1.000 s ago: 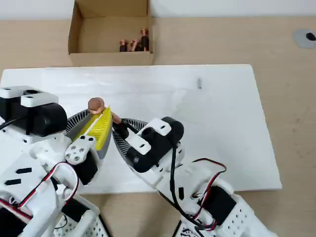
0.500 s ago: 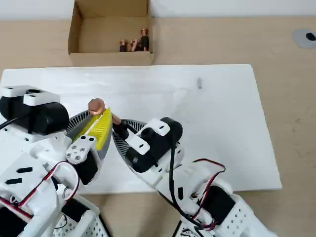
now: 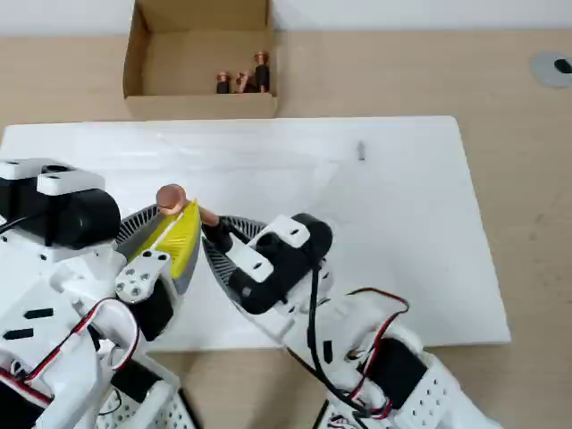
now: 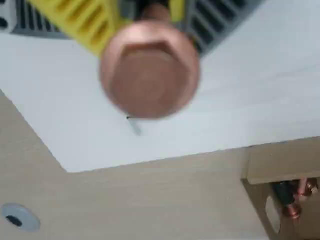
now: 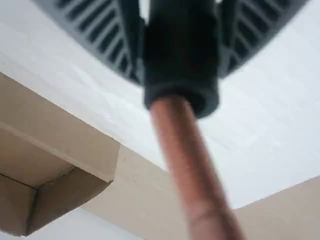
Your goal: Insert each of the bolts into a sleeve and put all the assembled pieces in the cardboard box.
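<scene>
So here's where it stands. The cardboard box (image 3: 134, 63) sits at the top left of the high view, and a little cluster of assembled pieces (image 3: 241, 80) is already inside it, in the box's lower right corner. Looks like three, one of them standing upright, but they're small so don't quote me.

The current piece is held in the air over the white board (image 3: 393, 223) that lies on the worktop (image 3: 527, 223), in the left middle of the frame. The left gripper (image 3: 174, 210) has its fingers, one yellow and one grey, closed narrow on a copper bolt (image 4: 150, 75), gripping the shank right behind the big head. Just beside it, the right gripper (image 3: 214, 239) has its dark fingers clamped around a black sleeve (image 5: 180, 55), and a copper shaft (image 5: 185, 155) pokes out of the sleeve's end, toward the left gripper.

I can't tell whether that shaft is part of the same bolt or a second one. My read: a few pieces are done and boxed, and this one is mid-assembly or just assembled. It hasn't made the trip up to the box yet.
</scene>
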### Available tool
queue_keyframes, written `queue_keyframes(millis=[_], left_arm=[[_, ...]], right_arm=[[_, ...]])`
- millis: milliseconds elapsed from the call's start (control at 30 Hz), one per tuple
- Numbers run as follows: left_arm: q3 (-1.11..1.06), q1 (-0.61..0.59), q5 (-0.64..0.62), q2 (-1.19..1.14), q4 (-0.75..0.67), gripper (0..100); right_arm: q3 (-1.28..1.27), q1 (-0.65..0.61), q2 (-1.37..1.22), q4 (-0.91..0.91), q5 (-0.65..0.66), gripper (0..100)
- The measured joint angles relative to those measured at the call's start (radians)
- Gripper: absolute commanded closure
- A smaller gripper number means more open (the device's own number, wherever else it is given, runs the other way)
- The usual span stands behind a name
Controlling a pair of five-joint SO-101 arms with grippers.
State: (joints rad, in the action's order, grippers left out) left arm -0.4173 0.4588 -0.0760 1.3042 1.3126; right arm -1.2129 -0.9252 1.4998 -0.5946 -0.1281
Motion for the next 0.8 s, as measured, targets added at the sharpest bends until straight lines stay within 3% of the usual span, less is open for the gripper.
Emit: queue_keyframes(millis=[800], left_arm=[[0.017, 0.005, 0.011, -0.005, 0.06, 99]], right_arm=[[-0.012, 0.046, 0.003, 0.003, 0.003, 98.9]])
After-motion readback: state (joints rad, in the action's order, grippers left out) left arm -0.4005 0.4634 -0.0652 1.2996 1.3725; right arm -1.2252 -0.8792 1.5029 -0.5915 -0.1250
